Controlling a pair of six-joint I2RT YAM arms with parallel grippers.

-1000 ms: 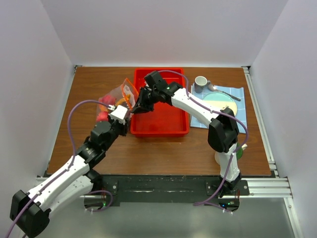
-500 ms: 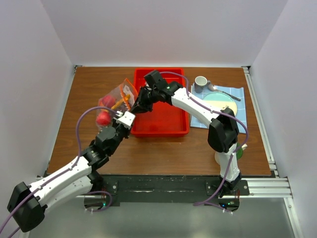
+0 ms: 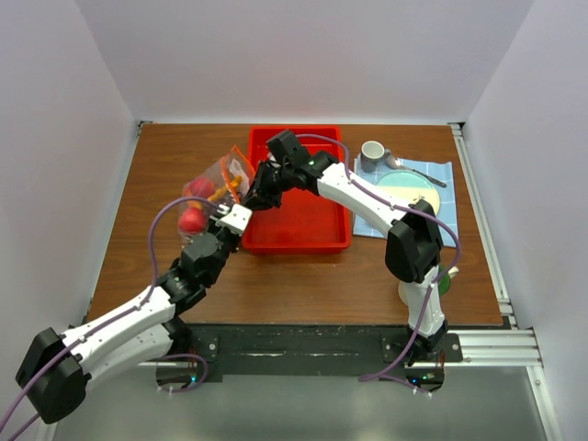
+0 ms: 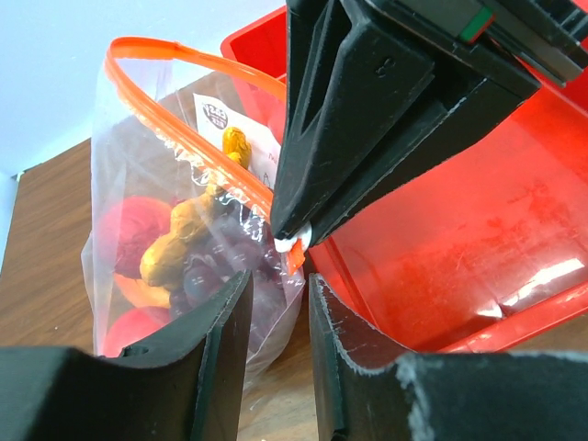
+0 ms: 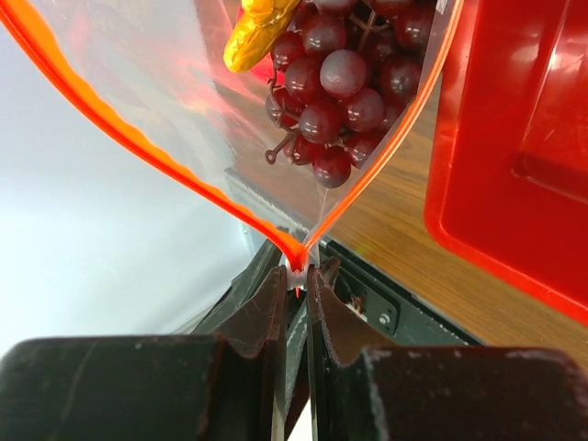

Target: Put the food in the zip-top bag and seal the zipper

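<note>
Currently the sealing step is being prepared, judging from the layout: the left gripper [image 4: 277, 303] is hovering just beside the zip-top bag [image 4: 156, 184] with its 2 fingers spread a narrow gap apart and gripping nothing. The bag is standing on the table [image 3: 303, 276] against the left wall of the red tray [image 4: 478, 230], and it is holding the food: a grape bunch [image 5: 335, 83], a yellow-orange cluster [image 4: 170, 243] and red fruits [image 4: 138, 216]. The zipper [image 4: 165, 46] is gaping, with its 2 lips arching apart. At the near corner of the mouth, the right gripper [image 5: 296, 276] is pinching the zipper end, with its fingers pressed together on the strip where the 2 lips meet. Loading is therefore appearing complete, with closure not yet done. The next move is calling for the left gripper to close on both lips right beside the right gripper's pinch, then to travel along the strip toward the far end while the right gripper is anchoring the corner. Beyond the tray, a cup [image 3: 372, 152] and a plate [image 3: 407, 188] are sitting well apart from the work.
</note>
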